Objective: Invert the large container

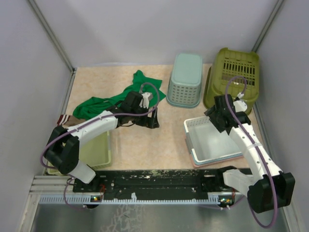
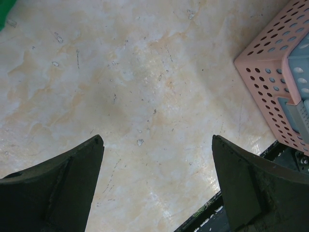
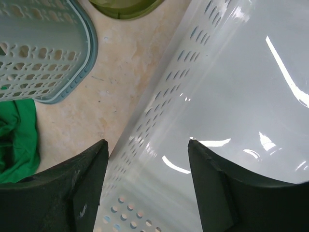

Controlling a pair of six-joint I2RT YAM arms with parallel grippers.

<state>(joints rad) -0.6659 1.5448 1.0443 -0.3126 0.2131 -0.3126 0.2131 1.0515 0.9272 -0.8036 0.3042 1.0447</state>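
The large container [image 1: 235, 77] is an olive-green tub at the back right, by the right wall, with its slotted bottom facing up. Only its rim [image 3: 126, 7] shows at the top of the right wrist view. My right gripper [image 1: 215, 117] is open and empty, just in front of the tub, over the far edge of a pale tray; in the right wrist view [image 3: 147, 154] its fingers straddle the tray's wall. My left gripper [image 1: 153, 120] is open and empty over bare table at the middle, also seen in the left wrist view [image 2: 157, 159].
A pale teal mesh basket [image 1: 186, 79] stands upside down left of the tub. A pale tray [image 1: 212, 140] sits nested in a pink perforated one [image 2: 270, 82]. A green cloth [image 1: 113, 99] lies at back left. A light-green tray [image 1: 94, 150] sits under the left arm.
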